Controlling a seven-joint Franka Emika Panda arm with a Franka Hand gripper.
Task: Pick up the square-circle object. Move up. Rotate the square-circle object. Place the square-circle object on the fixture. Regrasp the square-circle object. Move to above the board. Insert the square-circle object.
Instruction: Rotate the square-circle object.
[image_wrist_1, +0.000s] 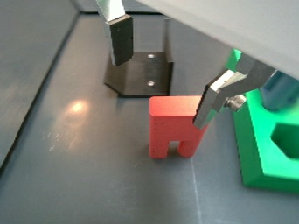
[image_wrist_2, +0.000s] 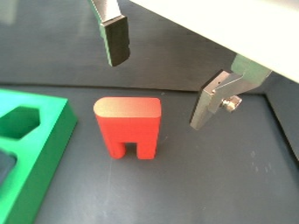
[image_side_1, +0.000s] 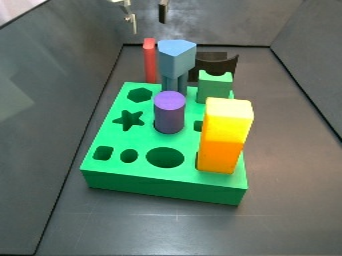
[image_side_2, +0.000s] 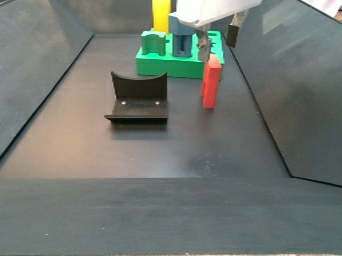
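The square-circle object (image_wrist_1: 173, 129) is a slim red block standing upright on the dark floor beside the green board (image_wrist_1: 260, 153). Both side views show it (image_side_1: 150, 57) (image_side_2: 211, 80) close to the board's edge (image_side_1: 114, 160). My gripper (image_wrist_1: 167, 74) hangs open above it, and the silver fingers (image_wrist_2: 114, 39) have nothing between them. In a wrist view one fingertip overlaps the block's upper corner. In a side view the gripper (image_side_1: 144, 12) is high over the block. The fixture (image_wrist_1: 145, 74) (image_side_2: 138, 98), a dark notched bracket, stands on the floor a short way from the block.
In the board stand a tall yellow block (image_side_1: 226, 135), a purple cylinder (image_side_1: 168, 110) and a blue-grey peg (image_side_1: 175, 62). Star, hexagon, circle and oval holes show in its top. Dark sloping walls (image_side_2: 47, 70) close in the floor on both sides.
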